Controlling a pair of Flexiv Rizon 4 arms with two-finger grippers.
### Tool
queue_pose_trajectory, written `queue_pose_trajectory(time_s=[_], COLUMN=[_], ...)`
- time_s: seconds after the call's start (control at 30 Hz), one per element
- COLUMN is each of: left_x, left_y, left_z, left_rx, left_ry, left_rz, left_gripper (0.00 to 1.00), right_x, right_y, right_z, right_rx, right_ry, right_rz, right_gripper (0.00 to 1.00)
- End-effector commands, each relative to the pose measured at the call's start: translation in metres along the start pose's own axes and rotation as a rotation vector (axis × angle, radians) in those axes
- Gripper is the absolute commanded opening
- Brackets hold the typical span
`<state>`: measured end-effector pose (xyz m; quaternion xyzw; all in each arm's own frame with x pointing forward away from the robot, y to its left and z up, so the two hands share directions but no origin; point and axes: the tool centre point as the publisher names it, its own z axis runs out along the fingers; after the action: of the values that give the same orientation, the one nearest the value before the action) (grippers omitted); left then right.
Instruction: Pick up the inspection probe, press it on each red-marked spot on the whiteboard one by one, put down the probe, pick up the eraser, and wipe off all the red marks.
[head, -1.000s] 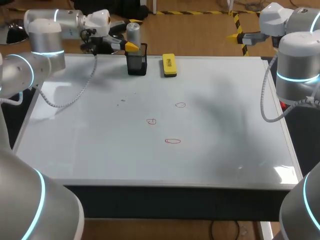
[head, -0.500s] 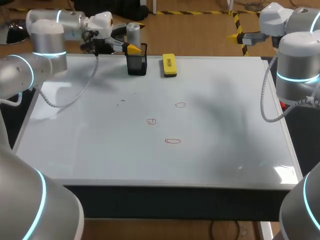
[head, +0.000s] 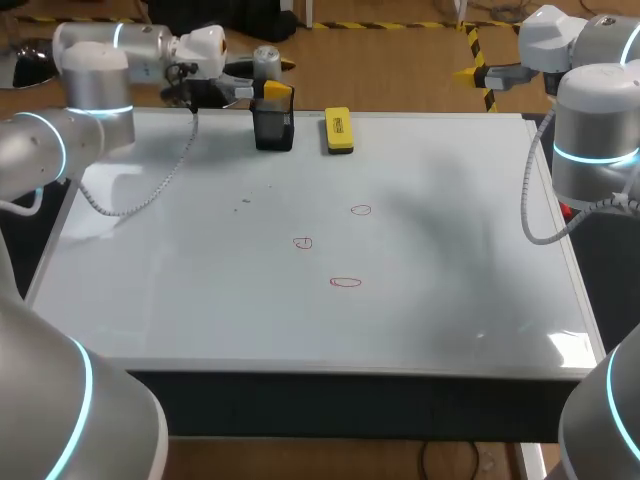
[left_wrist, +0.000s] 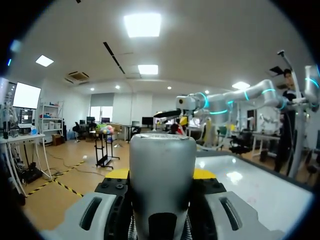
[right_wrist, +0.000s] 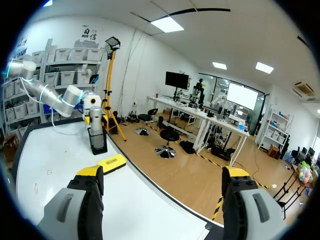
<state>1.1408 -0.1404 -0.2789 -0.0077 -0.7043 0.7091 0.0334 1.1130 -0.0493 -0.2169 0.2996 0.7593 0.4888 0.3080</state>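
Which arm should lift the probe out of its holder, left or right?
Left. The left pincer is closing on the inspection probe standing in the black holder at the whiteboard's far edge. The right pincer hangs open off the far right corner, well away from it.

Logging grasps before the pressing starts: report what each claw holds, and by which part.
Left claw is closing on the probe around its upper body, with the probe standing in its holder. Right claw holds nothing.
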Motion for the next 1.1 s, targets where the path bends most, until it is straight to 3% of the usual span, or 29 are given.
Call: queue_pose_trajectory(time_s=[0.03,0.33,0.63,1.1], left_x=[0.011,0.014,0.009,-0.007], left_y=[-0.001,0.001,-0.008,-0.04], left_z=[0.0,0.0,0.002,-0.002], left_rx=[-0.001,0.002,0.001,0.046], left_ry=[-0.18,-0.189,-0.202,-0.225], left_rz=[0.001,0.0,0.017,0.05], left_gripper=[0.0,0.0,0.0,0.0], right_x=[0.0,0.0,0.0,0.0], right_y=[0.0,0.0,0.0,0.0], right_z=[0.0,0.0,0.0,0.0], right_rx=[0.0,0.0,0.0,0.0], right_ry=[0.001,0.001,0.001,0.001], right_rz=[0.0,0.0,0.0,0.0], right_gripper=[1.0,1.0,1.0,1.0])
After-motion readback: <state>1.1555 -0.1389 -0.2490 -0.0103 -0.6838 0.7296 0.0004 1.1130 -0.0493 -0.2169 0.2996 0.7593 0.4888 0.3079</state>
